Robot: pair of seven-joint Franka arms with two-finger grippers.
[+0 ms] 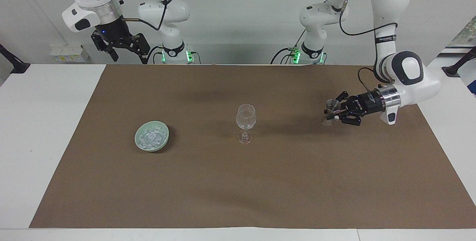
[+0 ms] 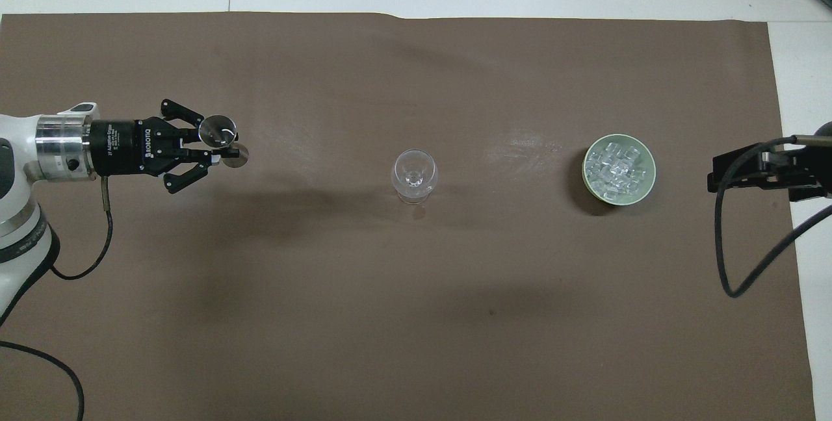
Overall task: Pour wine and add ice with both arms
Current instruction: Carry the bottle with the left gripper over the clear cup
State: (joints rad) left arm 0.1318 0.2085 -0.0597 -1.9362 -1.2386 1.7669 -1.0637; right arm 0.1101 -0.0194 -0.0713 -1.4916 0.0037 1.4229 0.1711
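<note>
Hovering above the mat's left-arm end, a small metal jigger (image 1: 332, 111) is clamped by the left gripper (image 1: 333, 114); the wine glass (image 1: 245, 121) stands mid-mat.

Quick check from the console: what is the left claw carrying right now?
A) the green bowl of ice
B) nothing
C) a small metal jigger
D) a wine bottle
C: the left claw is shut on a small metal jigger, lifted off the brown mat.
</note>
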